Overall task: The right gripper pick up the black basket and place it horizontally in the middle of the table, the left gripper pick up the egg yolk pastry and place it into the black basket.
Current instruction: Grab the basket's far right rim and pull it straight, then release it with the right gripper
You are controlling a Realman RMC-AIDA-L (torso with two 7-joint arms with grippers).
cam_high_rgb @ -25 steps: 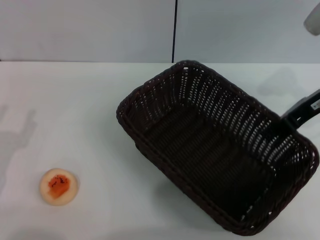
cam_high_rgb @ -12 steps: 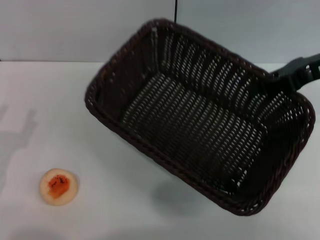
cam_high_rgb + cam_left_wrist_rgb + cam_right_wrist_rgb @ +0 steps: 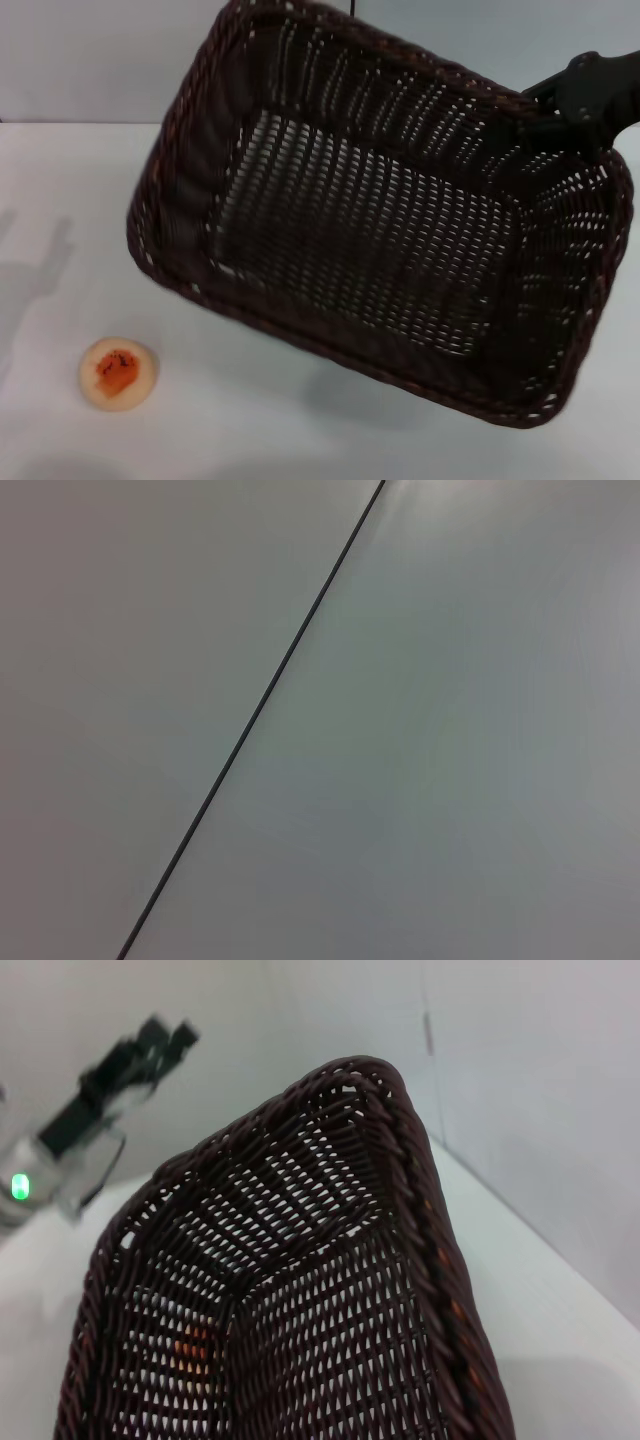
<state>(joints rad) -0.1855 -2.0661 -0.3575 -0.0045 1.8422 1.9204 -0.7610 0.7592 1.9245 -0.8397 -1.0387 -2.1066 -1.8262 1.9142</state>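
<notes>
- The pastry lies on the white desk at the robot's near left, well apart from everything else: a small round pale-cream disc with an orange-red centre flecked dark. In the right wrist view an orange spot glows through the weave of the basket, the pastry seen through the gaps.
- A faint grey shadow falls on the smooth desk beyond the pastry, toward the far left edge.
- The left claw shows only far off in the right wrist view, a black two-pronged tip on a grey arm with a green light, raised above the desk; whether its prongs are parted I cannot tell. Its own wrist camera shows only a plain grey wall crossed by a thin dark seam.
- The basket fills the middle and right of the head view, lifted off the desk and tilted, its open mouth turned up toward the camera. It is large, rectangular, dark brown-black wicker with a braided rim and sloped open-weave sides (light shows through the gaps). A soft shadow lies on the desk under its near edge.
- The right claw, matte black, meets the basket's far right rim and carries it; the fingers straddle the rim, one showing inside the basket.
</notes>
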